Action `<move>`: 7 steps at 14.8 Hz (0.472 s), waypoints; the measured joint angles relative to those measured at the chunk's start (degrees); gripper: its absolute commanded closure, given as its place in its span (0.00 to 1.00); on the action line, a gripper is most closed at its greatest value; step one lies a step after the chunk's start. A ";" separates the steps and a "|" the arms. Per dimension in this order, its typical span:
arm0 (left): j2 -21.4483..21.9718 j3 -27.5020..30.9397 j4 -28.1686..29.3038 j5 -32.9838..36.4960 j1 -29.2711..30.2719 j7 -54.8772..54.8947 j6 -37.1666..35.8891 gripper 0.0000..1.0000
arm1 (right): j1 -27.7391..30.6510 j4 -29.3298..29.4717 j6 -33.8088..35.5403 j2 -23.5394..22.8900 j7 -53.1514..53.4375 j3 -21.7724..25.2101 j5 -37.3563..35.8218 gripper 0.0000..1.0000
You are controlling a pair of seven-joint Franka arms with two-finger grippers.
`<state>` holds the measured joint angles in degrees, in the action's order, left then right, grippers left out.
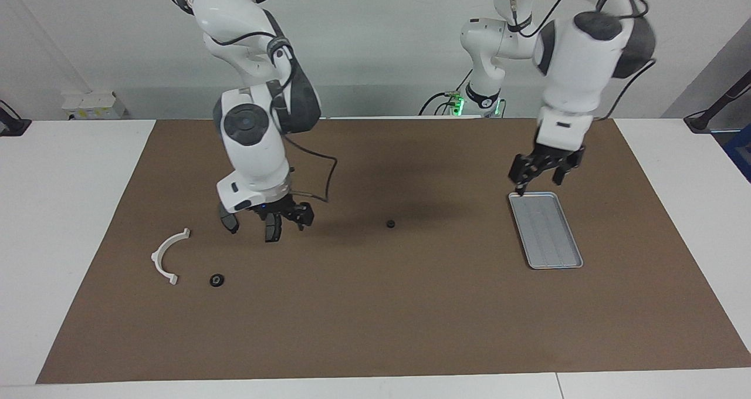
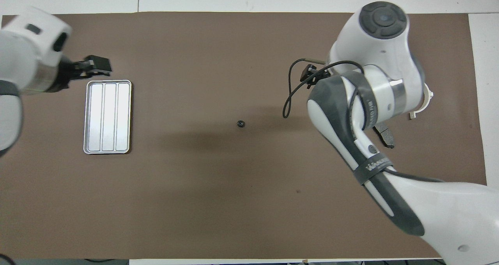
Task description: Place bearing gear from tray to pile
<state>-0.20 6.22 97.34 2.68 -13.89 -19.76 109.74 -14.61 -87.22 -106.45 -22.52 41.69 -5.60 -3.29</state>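
L gripper [image 1: 537, 179] open over tray [image 1: 545, 230]; R gripper [image 1: 276, 222] open; brown mat [image 1: 410, 305] on white table [image 1: 64, 199], grey wall.

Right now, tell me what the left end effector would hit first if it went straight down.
The left end effector hangs open, pointing down over the tray's end away from the robot. It would likely meet that rim first, though depth is hard to judge.

White wall [image 1: 375, 47], white table [image 1: 70, 211] (brown mat [image 1: 375, 317])
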 measured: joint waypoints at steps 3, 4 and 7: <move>2.62 0.28 -6.92 -2.67 9.59 13.92 -9.15 0.00 | -6.45 -0.55 -3.85 -0.97 10.89 0.00 0.00 0.00; 2.68 0.29 -9.40 -2.94 10.95 15.71 -12.58 0.00 | -8.08 -0.73 -5.36 -1.71 13.64 0.02 0.00 0.00; 2.46 -0.38 -12.39 -2.97 11.30 16.19 -18.62 0.00 | -12.15 -0.96 -9.83 -4.84 21.26 0.09 -0.09 0.00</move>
<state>2.26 5.84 84.94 -0.30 -2.60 -3.57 91.12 -26.76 -88.18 -116.29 -27.36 62.96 -5.51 -3.38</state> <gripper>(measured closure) 0.000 0.000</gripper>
